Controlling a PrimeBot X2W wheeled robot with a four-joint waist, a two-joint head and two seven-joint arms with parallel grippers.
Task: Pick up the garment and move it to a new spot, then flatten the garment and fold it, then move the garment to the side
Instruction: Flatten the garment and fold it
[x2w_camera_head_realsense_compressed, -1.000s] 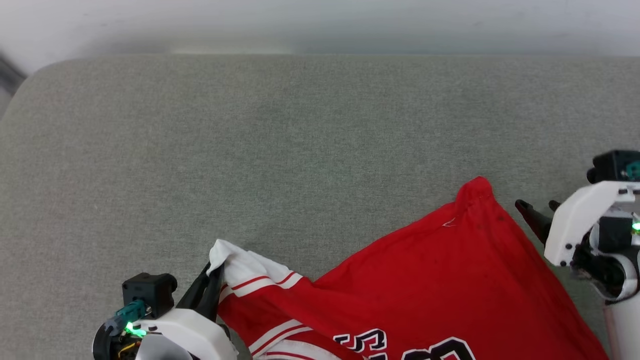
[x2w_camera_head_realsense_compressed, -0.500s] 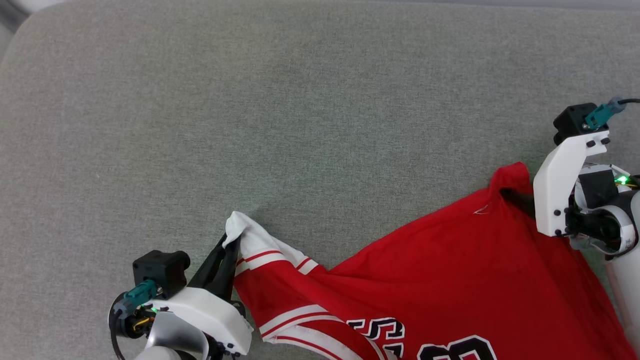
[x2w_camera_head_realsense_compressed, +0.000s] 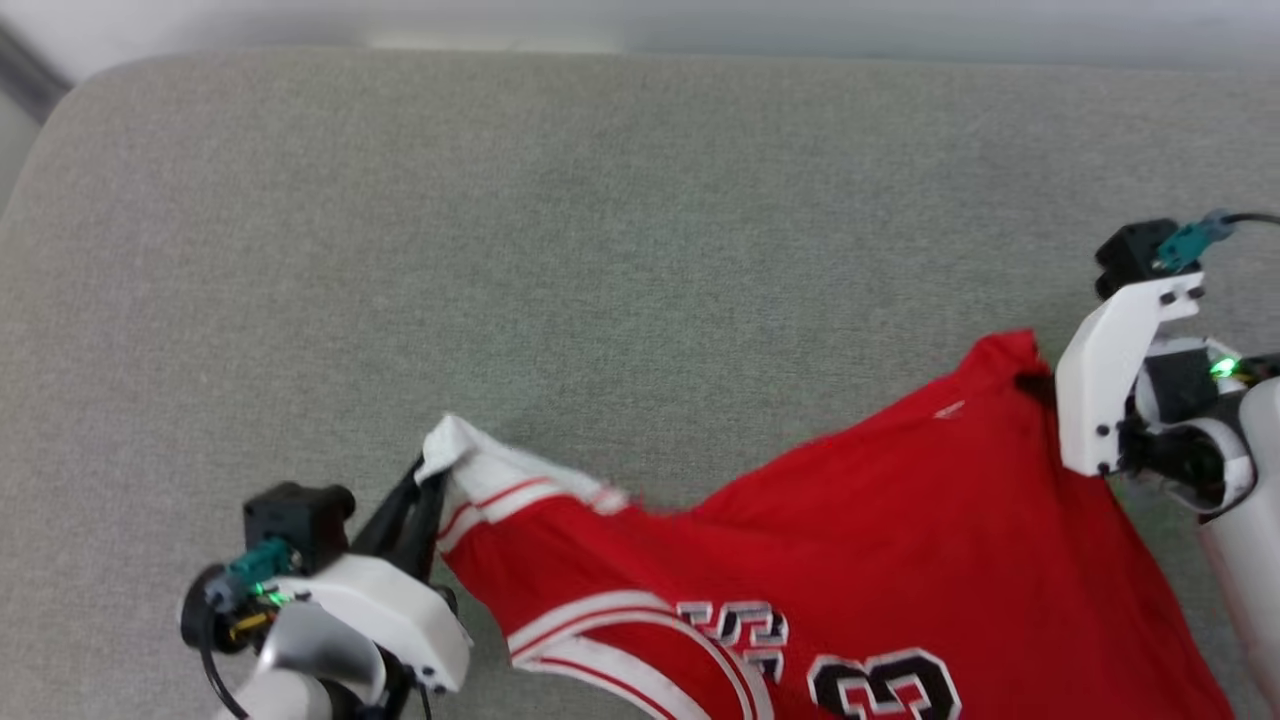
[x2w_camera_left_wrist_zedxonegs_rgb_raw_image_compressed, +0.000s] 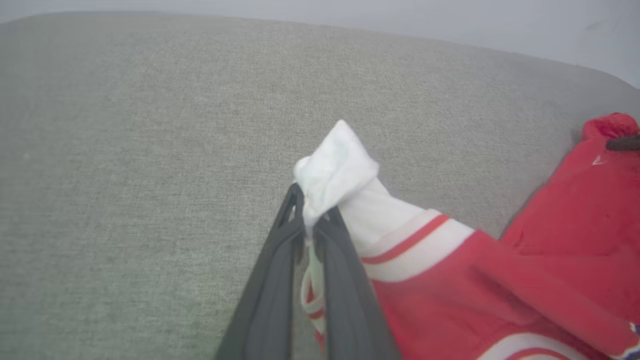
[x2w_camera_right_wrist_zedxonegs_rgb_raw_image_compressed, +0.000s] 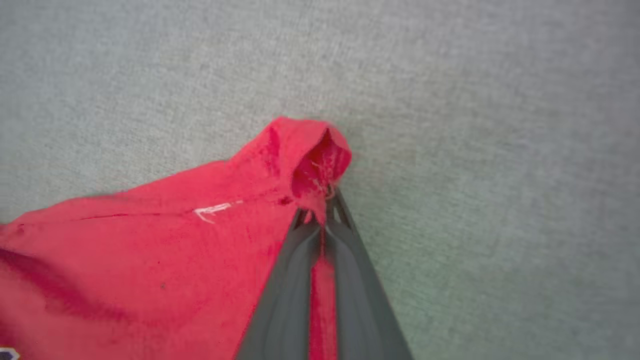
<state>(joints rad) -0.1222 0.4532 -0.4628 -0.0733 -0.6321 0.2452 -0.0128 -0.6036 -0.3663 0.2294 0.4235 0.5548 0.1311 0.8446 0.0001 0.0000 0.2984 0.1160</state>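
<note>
Spreading shirt (x2w_camera_head_realsense_compressed: 850, 540) | left end effector (x2w_camera_left_wrist_zedxonegs_rgb_raw_image_compressed: 306, 201) pinches white sleeve (x2w_camera_left_wrist_zedxonegs_rgb_raw_image_compressed: 340, 165) | right end effector (x2w_camera_right_wrist_zedxonegs_rgb_raw_image_compressed: 325, 200) pinches red corner (x2w_camera_right_wrist_zedxonegs_rgb_raw_image_compressed: 310, 145) | pull apart evenly, low

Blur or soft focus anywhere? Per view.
Head view: motion blur smears the lettering on the garment. Left wrist view: sharpest; white sleeve crisp, far cushion edge soft. Right wrist view: soft overall, jaws smeared, faint green cast at lower right.

Hard to place — a grey fabric-covered surface (x2w_camera_head_realsense_compressed: 620, 250) (rounded corners) against a plain pale wall (x2w_camera_head_realsense_compressed: 800, 20).
</note>
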